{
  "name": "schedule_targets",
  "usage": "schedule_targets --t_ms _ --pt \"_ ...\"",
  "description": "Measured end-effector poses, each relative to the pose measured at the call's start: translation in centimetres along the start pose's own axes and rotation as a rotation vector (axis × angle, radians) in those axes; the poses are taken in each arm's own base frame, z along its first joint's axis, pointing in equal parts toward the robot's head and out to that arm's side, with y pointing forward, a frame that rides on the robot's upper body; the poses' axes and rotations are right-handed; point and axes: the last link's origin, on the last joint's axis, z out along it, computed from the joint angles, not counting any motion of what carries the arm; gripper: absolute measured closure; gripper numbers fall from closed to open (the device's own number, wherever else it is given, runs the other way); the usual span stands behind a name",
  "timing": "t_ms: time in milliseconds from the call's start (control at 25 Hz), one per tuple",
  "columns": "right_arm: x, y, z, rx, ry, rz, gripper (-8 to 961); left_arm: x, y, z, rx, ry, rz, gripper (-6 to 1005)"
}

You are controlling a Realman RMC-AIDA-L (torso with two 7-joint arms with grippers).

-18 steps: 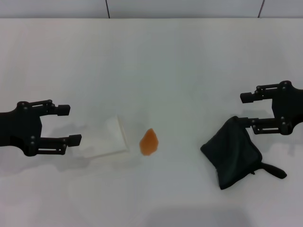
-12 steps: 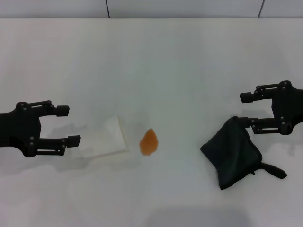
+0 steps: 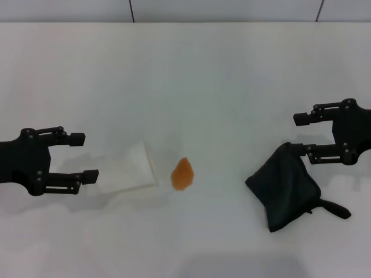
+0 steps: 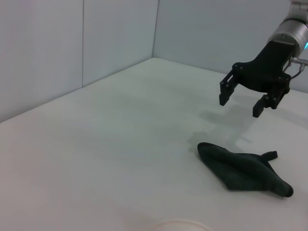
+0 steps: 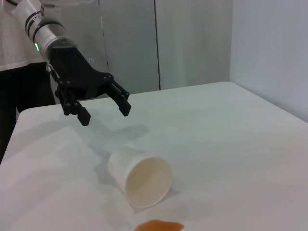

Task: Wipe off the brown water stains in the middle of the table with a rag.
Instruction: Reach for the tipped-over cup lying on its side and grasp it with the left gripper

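Note:
A small orange-brown stain (image 3: 182, 174) lies in the middle of the white table (image 3: 191, 75); it also shows in the right wrist view (image 5: 159, 225). The dark rag (image 3: 285, 186) lies bundled at the right, with a short tail (image 3: 335, 207); it also shows in the left wrist view (image 4: 243, 168). My right gripper (image 3: 299, 134) is open, hovering just beyond the rag's upper right edge; it also shows in the left wrist view (image 4: 242, 104). My left gripper (image 3: 84, 156) is open at the left, away from the stain; it also shows in the right wrist view (image 5: 105, 112).
A cream-white paper cup (image 3: 132, 168) lies on its side between my left gripper and the stain, its mouth toward the stain; it also shows in the right wrist view (image 5: 139, 175). Grey wall panels (image 3: 220, 10) stand behind the table's far edge.
My left gripper has sunk very slightly. The right gripper, rag and stain have not moved.

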Motion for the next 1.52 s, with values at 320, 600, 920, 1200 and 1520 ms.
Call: schedule_targets --t_ms 320,600,920,1200,1520 --pt "0.0 0.0 0.0 -0.001 -0.001 -0.002 339 0.0 0.0 0.0 0.0 0.0 -0.002 132" --pt "0.0 0.1 0.2 -0.003 -0.007 -0.003 340 0.8 -0.7 -0.5 0.008 -0.045 -0.043 131" --pt "-0.1 0.3 0.6 -0.009 -0.013 -0.021 342 5.3 -1.7 -1.0 0.02 -0.279 -0.024 130" --pt "-0.4 0.3 1.0 -0.02 -0.018 -0.034 344 7.7 -2.8 1.1 -0.001 -0.45 0.026 129" --pt "-1.2 0.1 1.4 -0.028 -0.027 -0.045 346 8.7 -2.8 4.5 -0.033 -0.624 0.12 130"
